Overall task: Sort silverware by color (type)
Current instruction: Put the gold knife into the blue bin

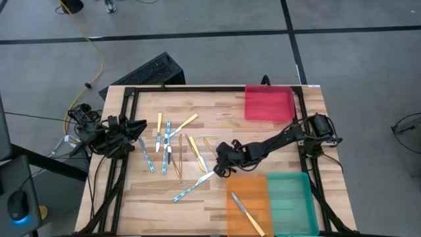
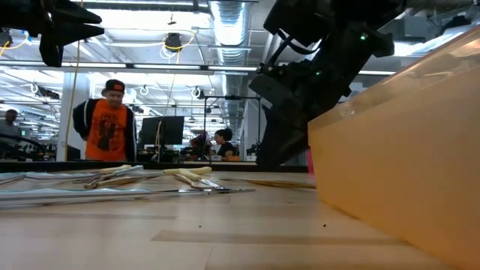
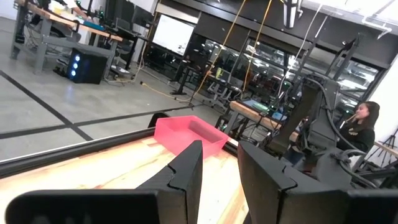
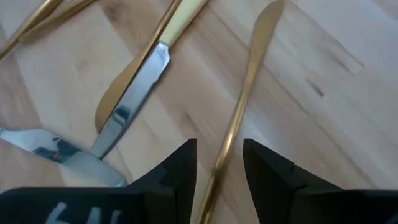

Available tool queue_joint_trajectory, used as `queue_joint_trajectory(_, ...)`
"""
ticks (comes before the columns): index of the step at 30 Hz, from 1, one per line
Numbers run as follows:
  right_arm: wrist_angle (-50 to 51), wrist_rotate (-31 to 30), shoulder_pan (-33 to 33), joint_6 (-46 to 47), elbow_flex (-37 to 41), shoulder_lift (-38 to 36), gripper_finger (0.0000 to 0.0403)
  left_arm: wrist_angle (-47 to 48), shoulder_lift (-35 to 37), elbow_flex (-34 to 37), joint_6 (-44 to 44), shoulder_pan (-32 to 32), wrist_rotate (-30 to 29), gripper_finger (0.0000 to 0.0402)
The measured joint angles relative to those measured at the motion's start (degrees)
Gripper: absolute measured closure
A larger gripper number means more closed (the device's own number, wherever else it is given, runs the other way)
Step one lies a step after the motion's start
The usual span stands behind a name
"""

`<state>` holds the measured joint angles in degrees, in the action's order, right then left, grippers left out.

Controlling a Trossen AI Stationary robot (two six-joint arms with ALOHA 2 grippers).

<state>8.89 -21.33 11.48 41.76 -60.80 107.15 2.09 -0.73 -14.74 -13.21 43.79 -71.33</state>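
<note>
Right end effector (image 4: 219, 163) released astride tan knife (image 4: 239, 109), hidden overhead, left end effector (image 3: 219, 167) released

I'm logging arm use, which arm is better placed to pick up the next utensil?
Right. The right gripper is open, straddling a gold utensil; the left gripper waits at the table's left edge.

Bright overhead lights glare; near foreground blurred

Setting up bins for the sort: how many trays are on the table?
3. The red tray lies at the table's far edge, right of centre. The orange tray and teal tray lie side by side at the near right edge, the orange holding one utensil.
</note>
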Motion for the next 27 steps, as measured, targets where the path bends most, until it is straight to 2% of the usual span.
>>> queue_joint_trajectory(7, -0.3, 0.5, -1.7, -1.5, 0.0, 0.0, 0.0249, 0.0, 0.0, 0.0, 0.0, 0.0, 0.0, 0.0312)
queue_joint_trajectory(27, -1.1, -1.3, -0.7, -3.4, 0.0, 0.3, 0.0249, 0.0, 0.0, 0.0, 0.0, 0.0, 0.0, 0.0312)
